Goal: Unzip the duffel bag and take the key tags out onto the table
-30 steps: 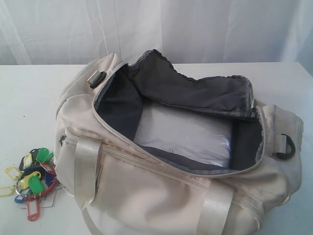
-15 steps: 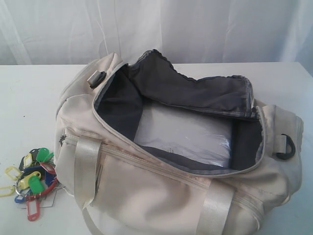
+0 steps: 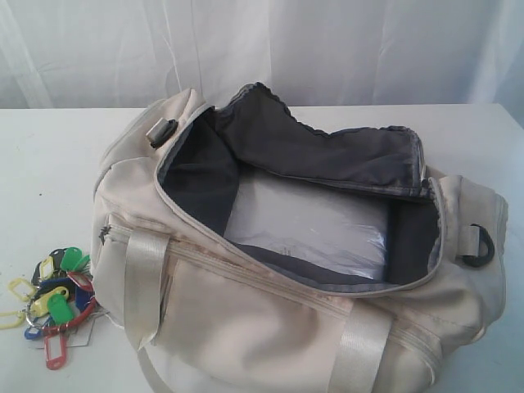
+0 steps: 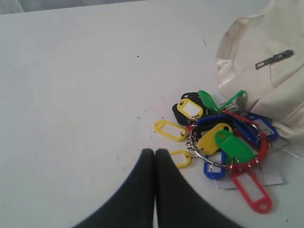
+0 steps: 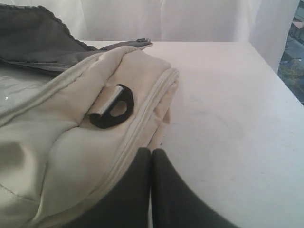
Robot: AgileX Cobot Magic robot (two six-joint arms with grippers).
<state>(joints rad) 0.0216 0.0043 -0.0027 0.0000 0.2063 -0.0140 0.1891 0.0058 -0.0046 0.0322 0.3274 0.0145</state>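
The bunch of red, green, blue and yellow plastic key tags [image 4: 223,140] lies on the plain white tabletop [image 4: 71,85], just beside the left fingers [image 4: 140,185], which are pressed together, empty, angled toward the surface. The large cream-white fabric duffel bag [image 3: 246,327] gapes unzipped, touching the tags. The right fingers [image 5: 135,190], also together, point along the bag's end near its black plastic D-ring [image 5: 114,111].

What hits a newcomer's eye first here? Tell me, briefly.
The big cream duffel bag lies unzipped on the white table, its dark grey lining gaping. Beside its left end in the exterior view sits a bright bunch of key tags.
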